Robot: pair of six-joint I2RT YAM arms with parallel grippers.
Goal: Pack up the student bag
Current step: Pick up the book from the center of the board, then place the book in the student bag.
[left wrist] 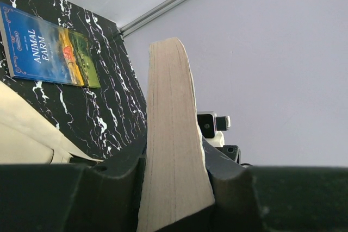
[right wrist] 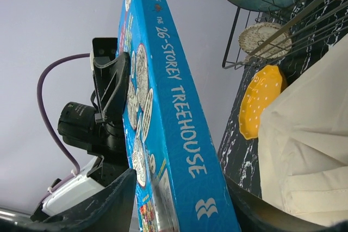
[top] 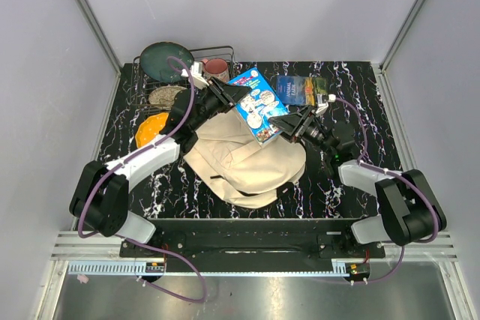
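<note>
Student bag: the student bag [top: 244,162] is seen slumped at the middle of the desk [top: 352,177], between the two arms, its cream canvas creased and sagging.
Book in hand: a blue paperback, The 26-Storey Treehouse [top: 257,105], is held tilted above the bag's far edge.
Left gripper: at the left gripper [top: 234,94] the jaws are clenched on the paperback's far-left end, with the page block pinched between them.
Right gripper: at the right gripper [top: 289,127] the paperback's near-right corner is straddled by the jaws. Whether they press on it cannot be told.
Other things: Animal Farm [top: 298,90] lies flat on the desk beyond the bag, apart from it. A wire dish rack [top: 221,49] stands at the far left, with an orange plate [top: 152,129] near it.
Handling: the bag is judged light, limp and easily dragged. Its mouth is unlikely to stay open unaided.
Hold: a grasp at the flap edge or a strap is judged best, where the fabric is doubled. The opening itself cannot be made out.
</note>
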